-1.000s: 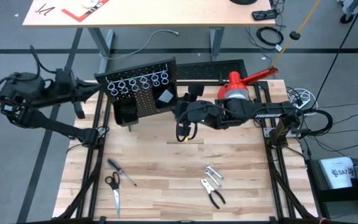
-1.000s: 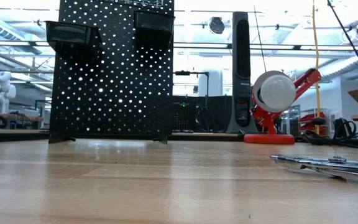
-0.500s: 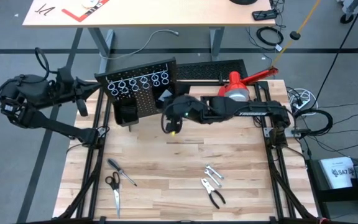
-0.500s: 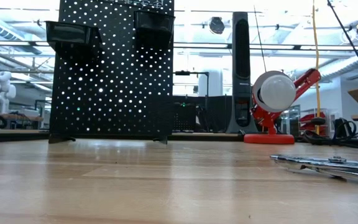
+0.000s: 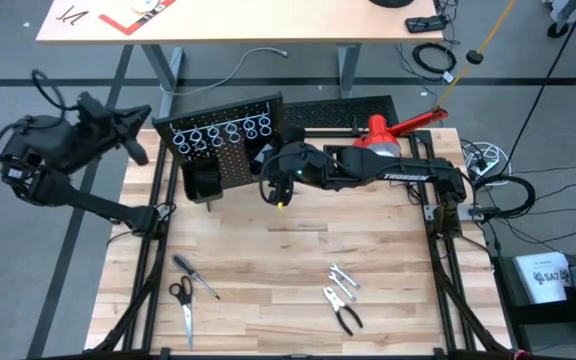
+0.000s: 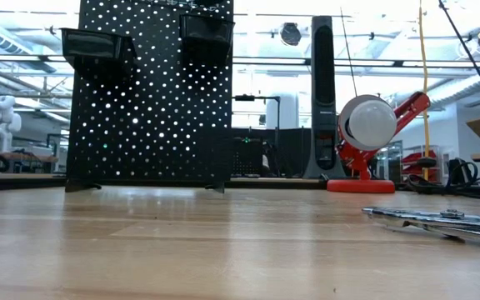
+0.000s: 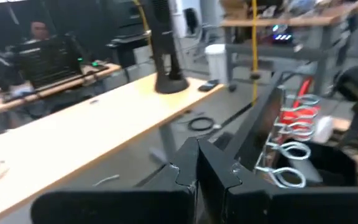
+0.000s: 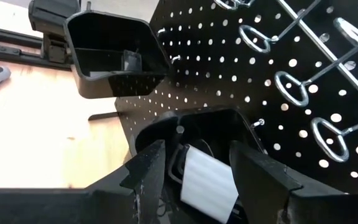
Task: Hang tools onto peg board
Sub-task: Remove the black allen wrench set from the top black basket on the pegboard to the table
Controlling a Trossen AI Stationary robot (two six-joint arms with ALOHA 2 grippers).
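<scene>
Displacement, high view: the right pincer has travelled from frame centre toward the upper left over the last second and now sits just beside the peg board, at its right-hand bin. The left pincer has lifted and is turning at the upper left edge of the worktop. Scissors, screwdriver, pliers and wrench lie in the lower frame, well apart from the board. Judgement: a pick-up from the bin is in hand; four tools remain.

Low view: unchanged. The peg board stands upright at left, both bins near its top edge; no arm is visible.

Left wrist view: the fingers meet at bottom centre, closed on nothing; silver rings show at right.

Right wrist view: the jaws stand apart over the near bin, a white ribbed piece between them; contact cannot be determined. The second bin sits upper left.
</scene>
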